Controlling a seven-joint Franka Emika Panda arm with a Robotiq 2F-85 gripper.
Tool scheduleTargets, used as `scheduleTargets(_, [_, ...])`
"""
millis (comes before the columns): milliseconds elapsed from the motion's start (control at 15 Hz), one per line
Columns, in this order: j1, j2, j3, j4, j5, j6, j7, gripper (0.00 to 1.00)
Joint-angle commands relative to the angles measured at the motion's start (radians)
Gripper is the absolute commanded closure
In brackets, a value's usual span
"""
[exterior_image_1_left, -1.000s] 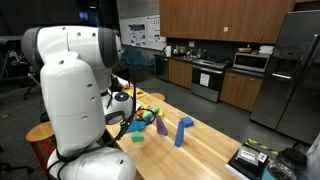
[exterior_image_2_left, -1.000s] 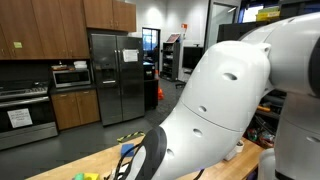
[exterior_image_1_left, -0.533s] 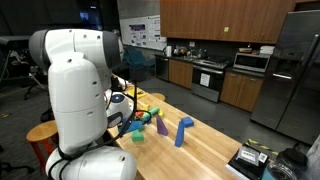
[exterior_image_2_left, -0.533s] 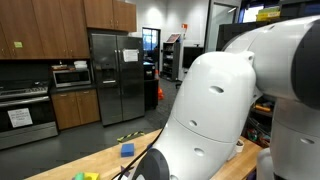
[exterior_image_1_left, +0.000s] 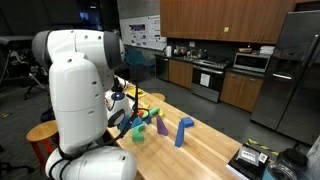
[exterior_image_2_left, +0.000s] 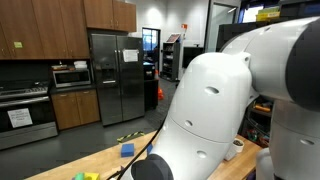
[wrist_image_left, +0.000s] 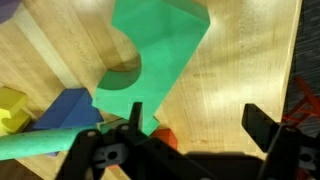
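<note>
In the wrist view my gripper (wrist_image_left: 198, 125) is open over bare wood of the table (wrist_image_left: 240, 60), with nothing between its fingers. A green arch block (wrist_image_left: 160, 45) lies just ahead, reaching to the left finger (wrist_image_left: 135, 115). A small red block (wrist_image_left: 163, 137) shows beside that finger. Further left are a blue block (wrist_image_left: 68, 108), a yellow block (wrist_image_left: 12, 108) and a green cylinder (wrist_image_left: 40, 143). In an exterior view the gripper (exterior_image_1_left: 125, 117) hangs low over the block cluster, by a green block (exterior_image_1_left: 138, 133) and a purple block (exterior_image_1_left: 160, 125). A tall blue block (exterior_image_1_left: 181, 131) stands apart.
The arm's white body (exterior_image_2_left: 220, 110) fills most of an exterior view; a blue block (exterior_image_2_left: 127, 150) shows on the table there. Kitchen cabinets, a stove and a fridge (exterior_image_1_left: 300, 70) stand behind. A round stool (exterior_image_1_left: 40, 132) is beside the robot. Small items (exterior_image_1_left: 255, 158) sit at the table's near end.
The arm's upper links have shifted a little sideways in both exterior views. The blocks on the table have not moved, and the gripper has stayed open.
</note>
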Motion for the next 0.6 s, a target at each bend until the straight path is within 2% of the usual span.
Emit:
scheduleTargets(0, [-0.013, -0.024, -0.067, -0.001, -0.289, -0.083, 0.174, 0.0])
scheduleTargets(67, [-0.025, -0.018, -0.074, 0.016, -0.381, -0.113, 0.241, 0.0])
scheduleTargets(133, [-0.079, -0.004, -0.004, 0.055, -0.286, -0.146, 0.152, 0.0])
scheduleTargets(200, [-0.106, 0.003, 0.015, 0.071, -0.298, -0.168, 0.166, 0.0])
scheduleTargets(533, [-0.249, 0.024, 0.136, 0.151, -0.185, -0.274, 0.032, 0.0])
